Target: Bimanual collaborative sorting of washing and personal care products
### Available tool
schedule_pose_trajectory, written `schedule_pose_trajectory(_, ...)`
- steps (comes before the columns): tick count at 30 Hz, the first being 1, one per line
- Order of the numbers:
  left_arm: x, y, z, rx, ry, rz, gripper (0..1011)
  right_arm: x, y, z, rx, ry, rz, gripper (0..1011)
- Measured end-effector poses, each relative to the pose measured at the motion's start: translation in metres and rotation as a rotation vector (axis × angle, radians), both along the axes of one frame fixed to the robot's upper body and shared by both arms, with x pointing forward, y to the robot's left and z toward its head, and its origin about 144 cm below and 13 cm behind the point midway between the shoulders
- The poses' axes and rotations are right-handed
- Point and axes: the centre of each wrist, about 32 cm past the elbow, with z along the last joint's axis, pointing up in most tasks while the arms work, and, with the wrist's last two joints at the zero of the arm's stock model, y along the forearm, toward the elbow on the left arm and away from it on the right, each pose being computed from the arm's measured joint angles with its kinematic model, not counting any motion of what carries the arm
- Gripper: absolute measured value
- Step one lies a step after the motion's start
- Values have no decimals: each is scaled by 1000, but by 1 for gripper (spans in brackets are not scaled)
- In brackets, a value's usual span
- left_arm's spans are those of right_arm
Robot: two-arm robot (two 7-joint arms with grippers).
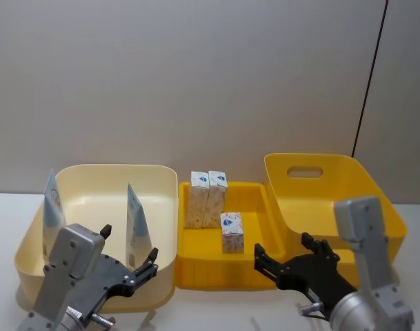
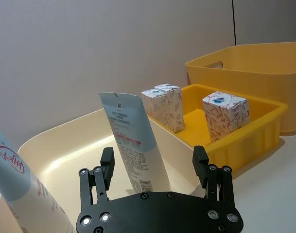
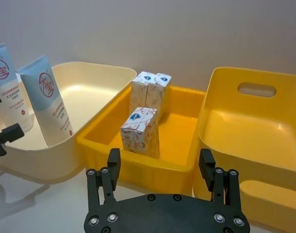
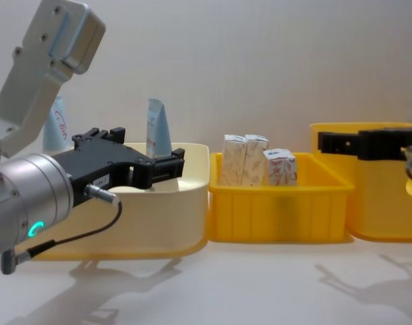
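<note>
- left gripper (image 1: 129,247): over the table (image 1: 216,310), before the near wall of the cream bin (image 1: 106,167) and level with its rim. Jaws wide, nothing held. It is aimed into the bin, and the left wrist view frames the right tube (image 2: 133,145) between its fingers, so it is likely lined up for that tube.
- right gripper (image 1: 283,246): before the near right corner of the tray (image 1: 216,265), at about rim height. Jaws wide, empty. It is placed to serve the right-hand containers.
- right tube: in the cream bin toward its near right corner, flat end up, cap hidden.
- left tube (image 1: 52,210): against the cream bin's left wall, flat end up, well apart from the other. The spacing leaves room for fingers round either one.
- lone carton (image 1: 232,231): upright mid-tray, toward the near wall, clear of the rest.
- carton pair (image 1: 207,198): upright and touching side by side at the tray's far left corner, packed to save floor.
- deep bin (image 1: 347,162): just beside the tray's right wall, nothing seen inside.
- judgement: the kinds lie apart, tubes with tubes and cartons with cartons. It cannot be told whether the deep bin awaits any of them.
</note>
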Motion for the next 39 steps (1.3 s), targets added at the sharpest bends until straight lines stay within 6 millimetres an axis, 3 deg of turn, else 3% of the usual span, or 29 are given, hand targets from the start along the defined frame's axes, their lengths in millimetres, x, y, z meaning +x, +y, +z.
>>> schedule_pose_trajectory(16, 0, 0, 0, 0, 0, 0, 1003, 20, 24, 26, -66, 64, 3, 1001)
schedule_pose_trajectory(39, 0, 0, 0, 0, 0, 0, 1003, 59, 48, 24, -94, 97, -8, 1001)
